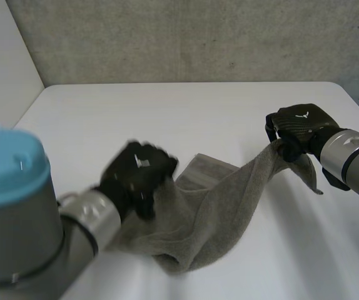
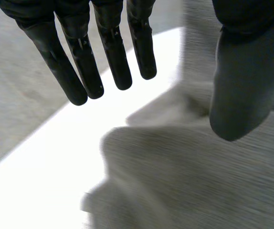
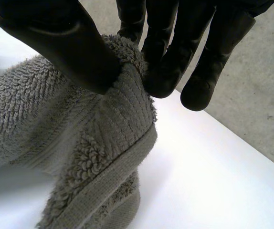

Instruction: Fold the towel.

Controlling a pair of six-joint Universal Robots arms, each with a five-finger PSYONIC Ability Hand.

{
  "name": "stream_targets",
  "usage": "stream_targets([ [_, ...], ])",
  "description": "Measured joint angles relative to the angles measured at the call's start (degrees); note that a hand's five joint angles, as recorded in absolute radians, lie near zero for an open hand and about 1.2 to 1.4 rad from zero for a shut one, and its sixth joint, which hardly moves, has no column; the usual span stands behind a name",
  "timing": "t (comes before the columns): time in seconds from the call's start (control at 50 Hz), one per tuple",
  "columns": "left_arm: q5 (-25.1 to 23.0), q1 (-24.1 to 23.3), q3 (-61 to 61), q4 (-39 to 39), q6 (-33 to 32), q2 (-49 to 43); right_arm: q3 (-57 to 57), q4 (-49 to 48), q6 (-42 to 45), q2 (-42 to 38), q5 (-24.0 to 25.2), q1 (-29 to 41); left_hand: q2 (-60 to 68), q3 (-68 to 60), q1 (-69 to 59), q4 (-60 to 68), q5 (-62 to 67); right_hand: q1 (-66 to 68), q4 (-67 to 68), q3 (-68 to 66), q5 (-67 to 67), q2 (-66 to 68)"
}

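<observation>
A grey terry towel (image 1: pixel 211 219) lies crumpled on the white table (image 1: pixel 167 112), one end drawn up toward the right. My right hand (image 1: pixel 298 128) holds that raised corner above the table. In the right wrist view its thumb (image 3: pixel 65 43) and fingers pinch the towel's hemmed edge (image 3: pixel 113 119). My left hand (image 1: pixel 139 175) hovers over the towel's left part. In the left wrist view its fingers (image 2: pixel 82 62) are straight and spread from the thumb, with nothing between them, and the towel (image 2: pixel 184 181) lies below the palm.
The table's far edge meets a grey wall (image 1: pixel 198 37). Bare white tabletop stretches behind the towel and to its right, under my right arm (image 1: pixel 354 159).
</observation>
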State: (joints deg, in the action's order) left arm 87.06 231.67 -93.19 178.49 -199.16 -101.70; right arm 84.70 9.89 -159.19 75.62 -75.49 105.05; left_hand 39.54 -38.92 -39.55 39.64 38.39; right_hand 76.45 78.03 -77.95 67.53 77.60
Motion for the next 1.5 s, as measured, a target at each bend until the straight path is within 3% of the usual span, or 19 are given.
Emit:
stream_targets([
  [0.18, -0.38, 6.03, 14.37, 1.41, 0.27, -11.76, 1.02, -0.33, -0.03, -0.14, -0.01, 0.05, -0.59, 0.43, 0.33, -0.14, -0.28, 0.00, 0.00, 0.00, 0.00, 0.00],
  [0.36, -1.93, 7.18, 23.74, 1.34, 0.40, -25.38, 1.69, -0.50, -0.01, -1.08, 0.69, 0.01, -1.30, 0.89, 0.83, -0.62, -0.82, 0.00, 0.00, 0.00, 0.00, 0.00],
  [0.68, -12.17, 6.95, 23.02, -1.58, 7.10, -28.65, 1.75, -0.49, 0.88, -3.72, 1.16, -0.01, -0.27, -0.18, 0.33, -0.22, 0.53, 0.00, 0.00, 0.00, 0.00, 0.00],
  [0.74, -12.79, 6.97, 23.03, -2.73, 7.31, -28.73, 1.39, -0.45, 1.27, -4.44, 1.14, 0.00, 4.67, -5.34, -4.57, 4.68, 5.79, 0.00, 0.00, 0.00, 0.00, 0.00],
  [0.8, -12.71, 7.03, 23.45, -3.64, 6.28, -29.37, 0.47, -0.38, 1.74, -5.64, 1.13, 0.03, 20.87, -21.56, -21.64, 21.25, 21.84, 0.00, 0.00, 0.00, 0.00, 0.00],
  [0.9, -10.23, 7.18, 25.37, -4.14, 2.50, -31.32, -2.90, -0.31, 4.21, -8.57, 0.92, 0.07, 45.23, -46.54, -43.31, 45.61, 45.50, 0.00, 0.00, 0.00, 0.00, 0.00],
  [1.06, -0.43, 7.49, 32.07, -1.79, -6.25, -33.01, -12.26, -4.41, 12.01, -12.75, -1.14, 0.56, 46.82, -49.33, -43.31, 47.37, 46.46, 0.00, 0.00, 0.00, 0.00, 0.00],
  [1.18, 6.46, 7.97, 38.54, 10.63, -9.41, -28.58, -18.26, -25.38, 16.06, -12.61, -6.22, 1.70, 46.83, -49.39, -43.54, 47.38, 47.46, 0.00, 0.00, 0.00, 0.00, 0.00],
  [1.28, 7.80, 8.13, 37.76, 24.67, -6.19, -20.24, -14.75, -49.32, 16.40, -7.83, -8.40, 2.79, 46.83, -49.41, -43.77, 47.38, 47.78, 0.00, 0.00, 0.00, 0.00, 0.00],
  [1.32, 7.76, 8.13, 36.44, 28.07, -4.70, -17.40, -13.51, -52.88, 16.32, -6.62, -8.52, 3.09, 46.83, -49.43, -44.14, 47.38, 47.98, 0.00, 0.00, 0.00, 0.00, 0.00],
  [1.42, 7.30, 8.12, 33.19, 31.48, -2.31, -13.28, -11.31, -53.82, 16.04, -4.90, -8.21, 3.76, 46.83, -49.49, -44.36, 47.38, 48.31, 0.00, 0.00, 0.00, 0.00, 0.00],
  [1.5, 6.71, 8.13, 27.96, 29.98, -2.02, -13.02, -10.50, -45.00, 16.07, -5.96, -7.34, 4.15, 46.84, -49.59, -44.36, 47.39, 48.31, -0.01, 0.00, 0.00, 0.00, 0.00],
])
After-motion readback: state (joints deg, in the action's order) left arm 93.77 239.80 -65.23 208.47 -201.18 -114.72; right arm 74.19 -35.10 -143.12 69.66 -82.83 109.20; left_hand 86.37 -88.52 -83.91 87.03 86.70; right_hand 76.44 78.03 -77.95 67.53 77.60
